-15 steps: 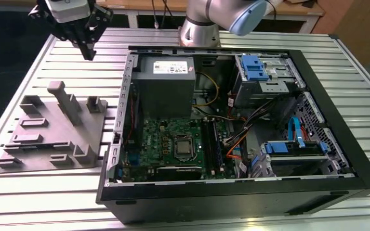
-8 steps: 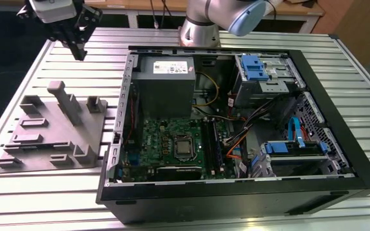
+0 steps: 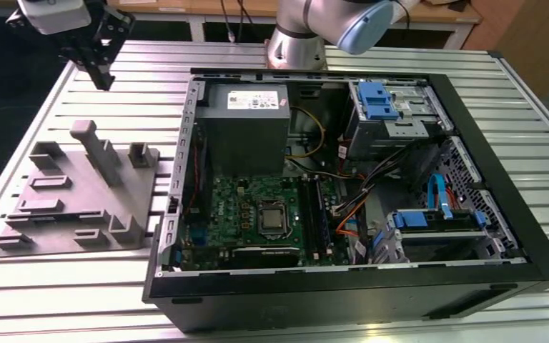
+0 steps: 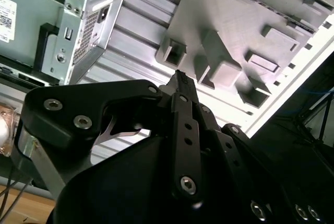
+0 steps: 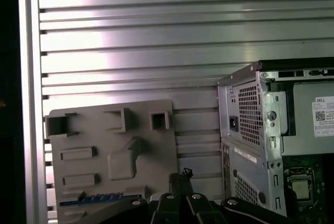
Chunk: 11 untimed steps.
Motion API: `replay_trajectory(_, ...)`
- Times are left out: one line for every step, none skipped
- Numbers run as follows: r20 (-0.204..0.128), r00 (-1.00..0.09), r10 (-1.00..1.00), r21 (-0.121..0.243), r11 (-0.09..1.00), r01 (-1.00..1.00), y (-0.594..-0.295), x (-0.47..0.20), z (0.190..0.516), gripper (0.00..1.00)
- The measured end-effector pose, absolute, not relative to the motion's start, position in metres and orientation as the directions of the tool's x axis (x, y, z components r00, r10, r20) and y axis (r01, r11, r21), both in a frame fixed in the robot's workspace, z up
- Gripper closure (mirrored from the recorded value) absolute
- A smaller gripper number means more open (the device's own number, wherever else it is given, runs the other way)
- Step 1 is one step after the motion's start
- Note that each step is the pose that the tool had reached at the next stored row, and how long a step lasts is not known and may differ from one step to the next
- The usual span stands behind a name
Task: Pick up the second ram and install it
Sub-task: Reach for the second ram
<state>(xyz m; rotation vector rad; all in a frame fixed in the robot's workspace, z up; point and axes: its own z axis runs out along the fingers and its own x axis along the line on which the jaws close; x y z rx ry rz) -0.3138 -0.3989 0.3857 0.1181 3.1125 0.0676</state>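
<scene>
One thin blue strip in the first wrist view is the second ram (image 5: 96, 199), seated in a slot of the grey fixture tray (image 5: 88, 135) on the table (image 3: 65, 300), beside the open computer case (image 3: 351, 300). My pincer (image 3: 105, 80) hangs above the table beyond the tray, well apart from the stick, clenched on nothing. I judge the stick light, stiff and fragile, best pinched across its flat faces near the middle of its long exposed edge, clear of the contacts.
</scene>
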Motion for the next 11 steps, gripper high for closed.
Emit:
replay_trajectory(-0.025, -0.997, 0.076, 0.044, 0.996, 0.075, -0.399, -0.316, 0.386, 0.90)
replay_trajectory(-0.024, -0.997, 0.076, 0.044, 0.996, 0.075, -0.399, -0.318, 0.386, 0.90)
replay_trajectory(-0.024, -0.997, 0.076, 0.044, 0.996, 0.075, -0.399, -0.320, 0.386, 0.90)
replay_trajectory(-0.024, -0.997, 0.076, 0.044, 0.996, 0.075, -0.399, -0.322, 0.386, 0.90)
replay_trajectory(-0.025, -0.997, 0.076, 0.044, 0.996, 0.075, -0.399, -0.324, 0.385, 0.90)
replay_trajectory(-0.024, -0.997, 0.076, 0.044, 0.996, 0.075, -0.399, -0.326, 0.385, 0.90)
replay_trajectory(-0.025, -0.997, 0.076, 0.044, 0.996, 0.075, -0.399, -0.328, 0.385, 0.90)
replay_trajectory(-0.024, -0.997, 0.076, 0.044, 0.996, 0.075, -0.399, -0.331, 0.385, 0.90)
replay_trajectory(-0.024, -0.997, 0.076, 0.044, 0.996, 0.075, -0.399, -0.333, 0.385, 0.90)
replay_trajectory(-0.025, -0.997, 0.076, 0.044, 0.996, 0.075, -0.399, -0.335, 0.385, 0.90)
replay_trajectory(-0.024, -0.997, 0.076, 0.044, 0.996, 0.075, -0.399, -0.337, 0.384, 0.90)
